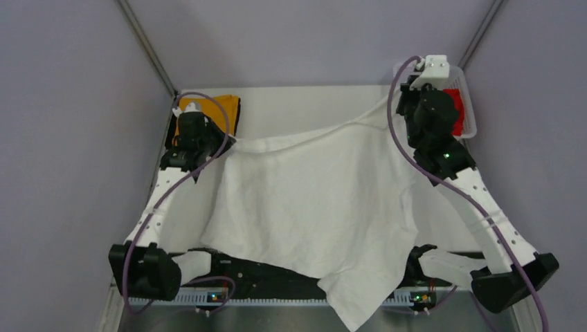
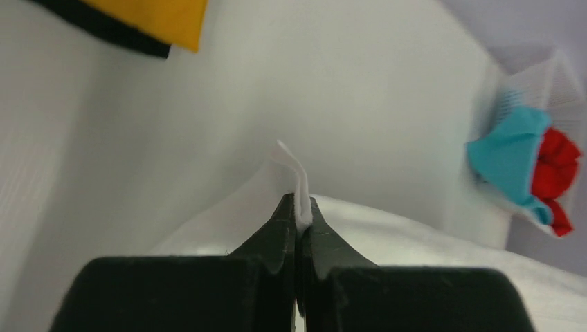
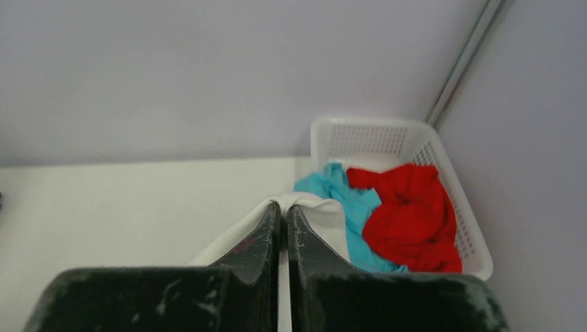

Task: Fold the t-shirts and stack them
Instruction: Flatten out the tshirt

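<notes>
A large white t-shirt (image 1: 304,200) hangs stretched between both arms over the table, its lower end drooping past the near edge. My left gripper (image 2: 298,211) is shut on one upper corner of the white t-shirt (image 2: 299,181) at the far left. My right gripper (image 3: 284,211) is shut on the other corner of the white t-shirt (image 3: 325,211) at the far right. An orange t-shirt lies folded on top of a black one at the far left corner, partly under the left arm. A light blue t-shirt (image 3: 346,200) and a red t-shirt (image 3: 408,214) lie crumpled in the basket.
A white lattice basket (image 3: 387,135) stands at the table's far right corner, right behind the right gripper. Grey walls close in the back and sides. The arm bases and cables sit along the near edge.
</notes>
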Action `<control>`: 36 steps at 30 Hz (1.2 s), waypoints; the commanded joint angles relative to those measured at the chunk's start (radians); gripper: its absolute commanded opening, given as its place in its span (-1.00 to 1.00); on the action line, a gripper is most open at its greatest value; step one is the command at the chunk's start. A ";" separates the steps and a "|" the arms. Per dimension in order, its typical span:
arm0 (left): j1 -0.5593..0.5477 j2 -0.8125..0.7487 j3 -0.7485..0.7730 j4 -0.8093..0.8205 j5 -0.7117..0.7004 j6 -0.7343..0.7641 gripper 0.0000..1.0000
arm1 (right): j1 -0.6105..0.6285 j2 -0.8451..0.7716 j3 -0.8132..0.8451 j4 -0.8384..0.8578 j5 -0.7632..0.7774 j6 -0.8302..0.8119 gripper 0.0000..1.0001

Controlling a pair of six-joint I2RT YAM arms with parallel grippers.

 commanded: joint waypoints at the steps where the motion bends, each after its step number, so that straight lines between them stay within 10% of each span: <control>1: 0.003 0.135 -0.084 0.106 -0.079 -0.040 -1.00 | -0.028 0.080 -0.132 0.183 0.113 0.087 -1.00; 9: 0.005 0.525 0.040 0.074 -0.018 -0.024 -1.00 | -0.112 0.295 -0.275 0.267 -0.010 0.296 -1.00; 25: 0.007 0.925 0.489 -0.138 -0.152 -0.055 -0.96 | -0.146 0.741 0.034 0.191 -0.029 0.330 -1.00; 30: 0.021 1.098 0.748 -0.327 -0.242 -0.179 -0.48 | -0.188 0.997 0.325 0.035 0.000 0.405 -0.92; 36: 0.007 1.163 1.008 -0.364 -0.156 -0.197 0.80 | -0.201 1.249 0.791 -0.294 -0.012 0.434 0.31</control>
